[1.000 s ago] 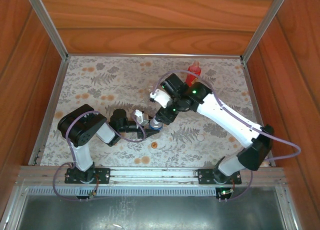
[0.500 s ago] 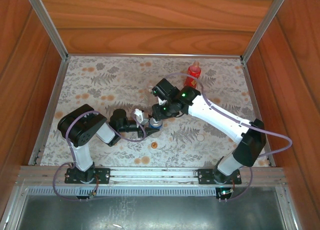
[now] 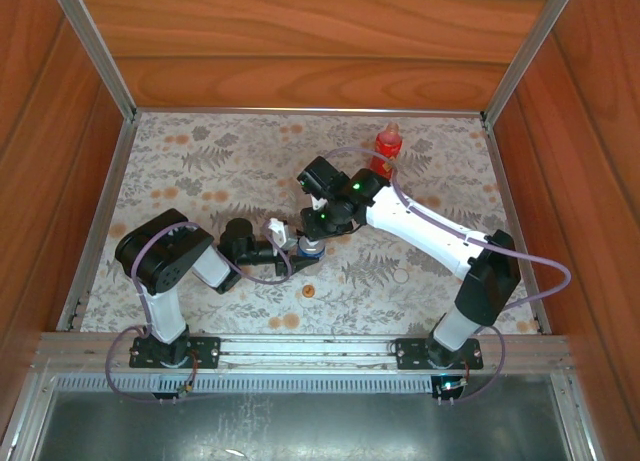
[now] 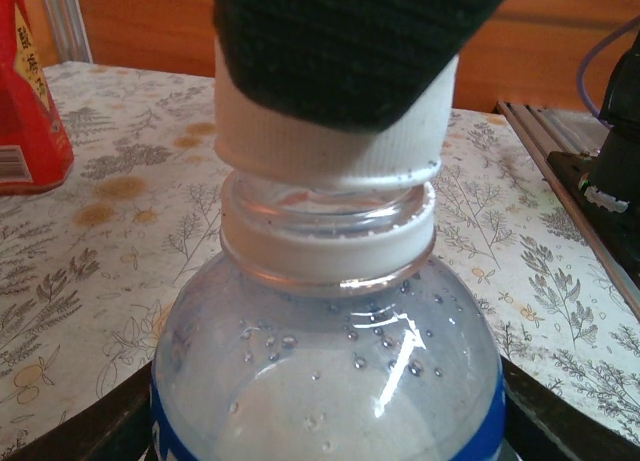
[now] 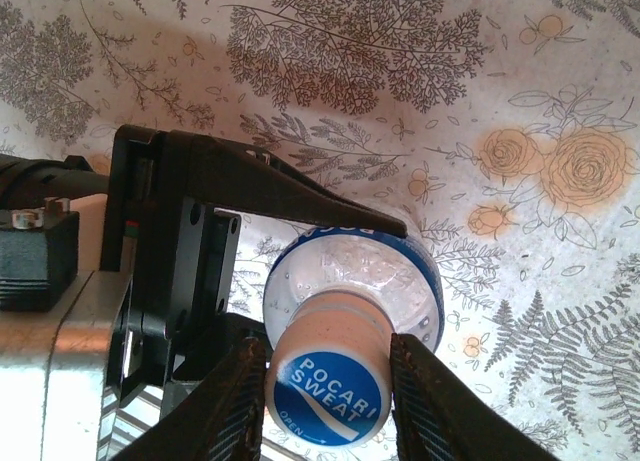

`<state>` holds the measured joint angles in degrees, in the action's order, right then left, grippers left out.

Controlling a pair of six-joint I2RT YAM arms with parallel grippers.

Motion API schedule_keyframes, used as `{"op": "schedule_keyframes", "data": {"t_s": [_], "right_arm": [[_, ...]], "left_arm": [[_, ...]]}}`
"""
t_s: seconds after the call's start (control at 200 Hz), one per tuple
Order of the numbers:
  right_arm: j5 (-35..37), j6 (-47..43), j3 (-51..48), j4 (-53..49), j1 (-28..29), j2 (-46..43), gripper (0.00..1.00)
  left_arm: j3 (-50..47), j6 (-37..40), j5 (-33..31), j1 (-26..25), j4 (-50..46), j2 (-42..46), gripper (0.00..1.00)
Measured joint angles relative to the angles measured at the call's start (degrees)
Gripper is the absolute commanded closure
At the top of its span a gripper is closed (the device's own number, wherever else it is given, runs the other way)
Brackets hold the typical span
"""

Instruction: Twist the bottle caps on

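Nearest, one small orange cap lies loose on the flowered table, just in front of the spot where the two arms meet. Behind it stands a short clear bottle with a blue label, one of two bottles in sight. The left claw is closed around its body from the left, a dark jaw on each side. The blue cap, printed on top and white around the side, sits on the bottle's neck. The right claw comes down from above with its two fingers pressed against opposite sides of the cap, gripping it. From the left wrist, one dark finger covers the upper part of the cap, and the threads under it cannot be made out. The second bottle, a red one, stands far to the right near the back edge. In the left wrist view it is cut off by the picture's edge.

A second ago the right wrist overlapped the red bottle. It has since moved left and nearer over the clear bottle, its fingers have drawn in, and its elbow has swung inward.
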<state>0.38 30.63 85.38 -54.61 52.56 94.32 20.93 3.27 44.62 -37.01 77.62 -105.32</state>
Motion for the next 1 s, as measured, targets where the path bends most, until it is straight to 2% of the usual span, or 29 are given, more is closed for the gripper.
{"op": "schedule_keyframes", "data": {"t_s": [0.175,0.315,0.41,0.725,1.004], "right_arm": [[-1.07,-2.89,1.16,-1.09,-0.04,0.85,0.69],[-2.23,-9.35,1.44,-1.64,-0.09,1.01,0.79],[-2.49,-14.01,2.45,-2.67,-0.09,1.66,0.80],[-3.63,-26.86,5.25,-5.84,-0.09,3.74,0.74],[-5.42,-33.40,-2.49,1.73,-0.44,-1.53,0.74]], "left_arm": [[-0.15,0.26,-0.02,0.00,0.04,0.00,0.43],[-0.44,1.16,0.09,0.00,0.20,0.00,0.43],[-0.46,1.31,0.17,0.00,0.20,0.00,0.43],[-0.74,1.88,0.22,0.00,0.42,0.00,0.43],[-1.01,2.29,0.44,-0.02,0.61,0.00,0.43]]}}
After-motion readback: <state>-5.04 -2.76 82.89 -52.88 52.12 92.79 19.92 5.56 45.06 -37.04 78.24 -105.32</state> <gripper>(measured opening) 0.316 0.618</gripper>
